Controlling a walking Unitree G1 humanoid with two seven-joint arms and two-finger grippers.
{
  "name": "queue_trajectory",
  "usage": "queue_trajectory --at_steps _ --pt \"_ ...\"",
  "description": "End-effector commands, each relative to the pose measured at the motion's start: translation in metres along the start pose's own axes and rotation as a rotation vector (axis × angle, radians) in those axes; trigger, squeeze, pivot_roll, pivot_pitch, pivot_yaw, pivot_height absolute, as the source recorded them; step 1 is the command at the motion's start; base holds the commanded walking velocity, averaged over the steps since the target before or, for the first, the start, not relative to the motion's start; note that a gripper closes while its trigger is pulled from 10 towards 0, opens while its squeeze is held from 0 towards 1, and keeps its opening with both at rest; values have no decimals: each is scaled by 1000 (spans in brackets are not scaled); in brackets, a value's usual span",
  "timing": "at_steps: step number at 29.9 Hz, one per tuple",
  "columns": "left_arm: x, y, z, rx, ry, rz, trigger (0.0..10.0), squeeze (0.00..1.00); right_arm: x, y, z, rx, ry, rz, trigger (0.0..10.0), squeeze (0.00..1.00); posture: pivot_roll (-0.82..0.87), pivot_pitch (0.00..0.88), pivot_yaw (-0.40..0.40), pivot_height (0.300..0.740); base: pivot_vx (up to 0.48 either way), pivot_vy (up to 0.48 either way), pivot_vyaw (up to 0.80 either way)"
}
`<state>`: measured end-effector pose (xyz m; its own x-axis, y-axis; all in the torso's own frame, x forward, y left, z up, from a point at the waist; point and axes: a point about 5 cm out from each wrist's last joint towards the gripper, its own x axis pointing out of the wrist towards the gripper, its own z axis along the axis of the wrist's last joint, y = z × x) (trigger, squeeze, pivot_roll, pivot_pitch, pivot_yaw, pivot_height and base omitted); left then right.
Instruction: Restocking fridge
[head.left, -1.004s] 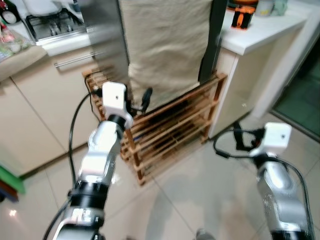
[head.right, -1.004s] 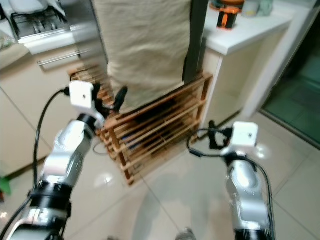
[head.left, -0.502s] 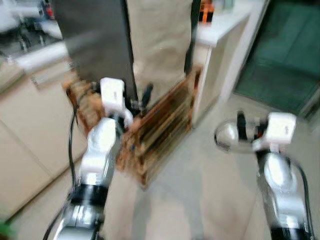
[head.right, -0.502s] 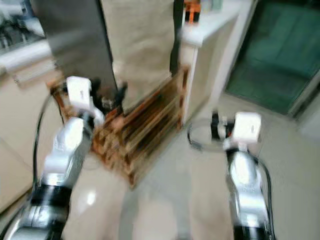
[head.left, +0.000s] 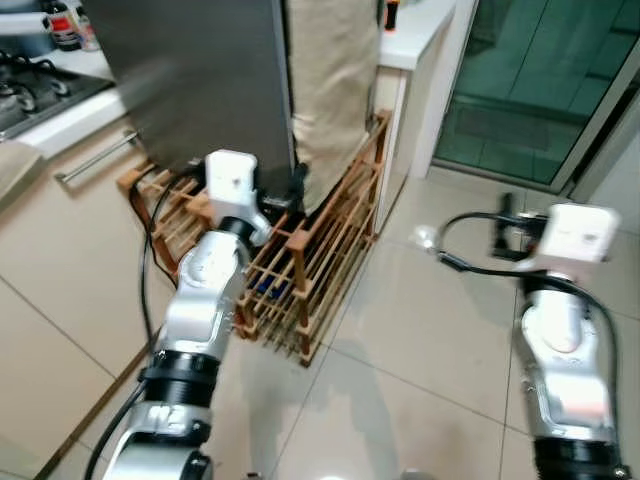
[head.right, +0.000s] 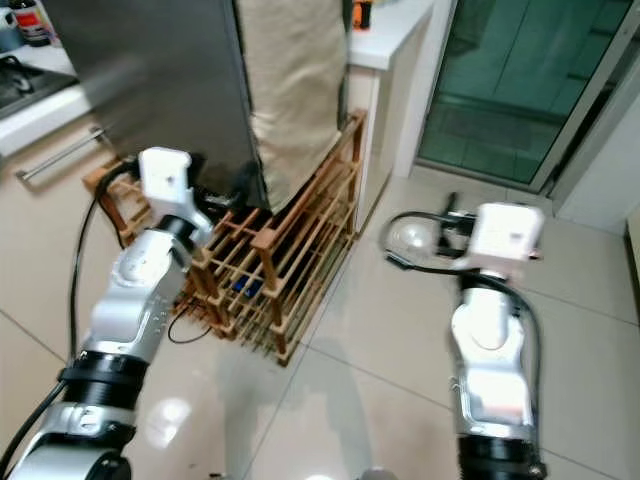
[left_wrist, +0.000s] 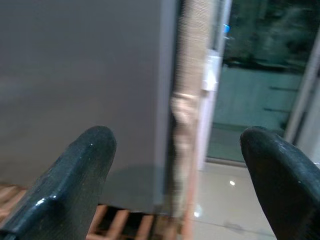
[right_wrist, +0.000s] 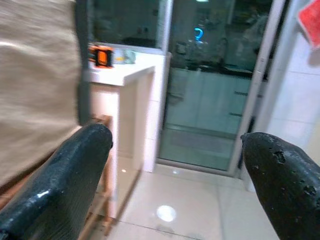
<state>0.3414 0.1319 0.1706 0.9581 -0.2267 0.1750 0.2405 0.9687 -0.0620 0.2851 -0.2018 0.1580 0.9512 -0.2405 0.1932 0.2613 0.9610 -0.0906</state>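
Note:
A steel-grey fridge (head.left: 190, 80) stands on a low wooden slatted rack (head.left: 310, 270), with a beige cloth (head.left: 330, 80) hanging down its side. My left gripper (head.left: 292, 192) is raised close to the fridge's lower corner, just above the rack. In the left wrist view this gripper (left_wrist: 175, 165) is open, with the grey fridge wall and the cloth's edge between its fingers. My right gripper (head.left: 503, 225) hovers over the tiled floor to the right of the rack. It is open too (right_wrist: 175, 170), with nothing between its fingers.
A white counter (head.left: 415, 45) with an orange object (head.right: 361, 14) adjoins the fridge on the right. Glass sliding doors (head.left: 540, 90) stand beyond it. A hob (head.left: 30, 85) and cream cabinets with a bar handle (head.left: 95, 160) lie to the left. Glossy tiled floor (head.left: 420, 340) spreads ahead.
The whole picture has shifted, so the camera moved: the fridge now sits further left and the glass doors have come into view. My right gripper has moved sideways and risen; my left has moved only slightly.

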Motion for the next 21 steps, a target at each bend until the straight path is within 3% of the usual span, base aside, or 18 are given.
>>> queue_trajectory --at_steps 1,15,21 --pt "5 -9 8 -16 -21 -13 10000 0 2 -3 5 -18 -23 0 10000 0 -193 0 44 736 431 0 0" --pt "10 -31 12 76 -28 -133 10000 0 0 2 4 -7 -21 9 10000 0 -197 0 52 736 467 0 0" --pt "11 -29 13 49 -26 -112 10000 0 0 5 3 -3 -19 22 10000 0 -194 0 54 736 463 0 0"
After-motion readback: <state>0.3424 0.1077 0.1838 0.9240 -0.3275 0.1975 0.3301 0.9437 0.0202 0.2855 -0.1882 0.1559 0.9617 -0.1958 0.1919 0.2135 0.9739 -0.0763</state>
